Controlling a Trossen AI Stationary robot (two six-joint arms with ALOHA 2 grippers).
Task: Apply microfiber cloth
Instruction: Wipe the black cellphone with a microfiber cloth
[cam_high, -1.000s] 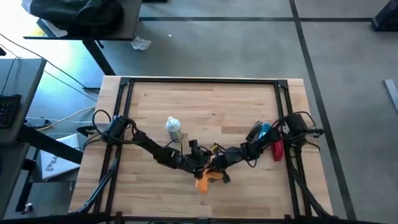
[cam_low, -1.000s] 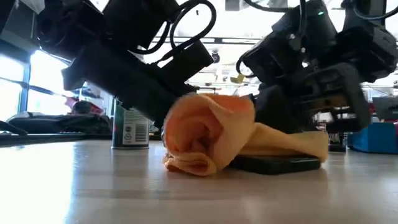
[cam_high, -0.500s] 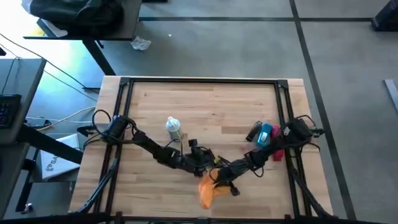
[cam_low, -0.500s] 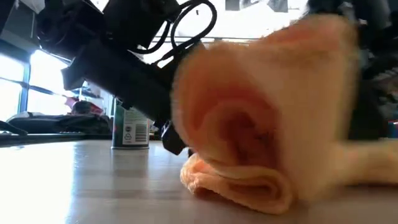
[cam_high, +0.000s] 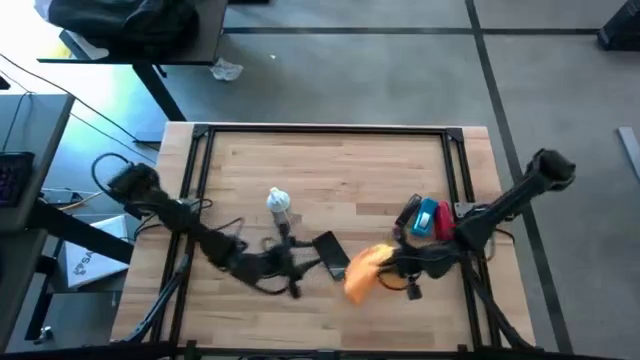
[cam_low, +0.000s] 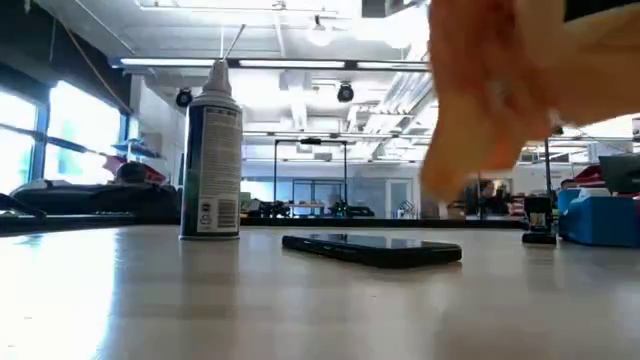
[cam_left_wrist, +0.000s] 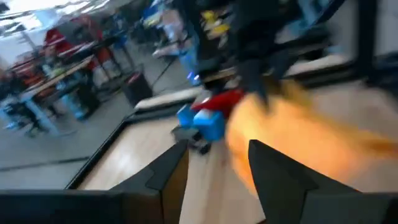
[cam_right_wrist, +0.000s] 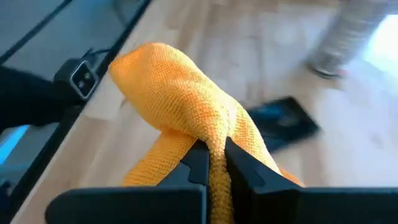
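The orange microfiber cloth (cam_high: 363, 271) hangs bunched above the table's near middle, clear of the wood in the low view (cam_low: 498, 92). My right gripper (cam_right_wrist: 214, 157) is shut on it, reaching in from the table's right (cam_high: 396, 268). A black phone (cam_high: 330, 254) lies flat on the table just left of the cloth (cam_low: 375, 248). A spray can (cam_high: 278, 205) stands upright behind it. My left gripper (cam_left_wrist: 217, 155) is open with nothing between its fingers, low at the phone's left (cam_high: 294, 264). My right gripper pinches a bunched fold of the cloth (cam_right_wrist: 217, 134) between its two fingers, several layers thick. The fingers come from the table's right, slanting down. The cloth bulges out beyond the fingertips and is lifted clear of the table and the phone.
A blue box (cam_high: 428, 217) and a red object (cam_high: 446, 234) sit by the right rail. A black frame (cam_high: 320, 130) runs round the tabletop. Bare wood lies at the far half and the near left.
My right gripper has pulled the cloth off the phone, first toward the near edge, then up and toward the right edge; the cloth now hangs clear. My left gripper has drawn back toward the table's left. The phone lies uncovered.
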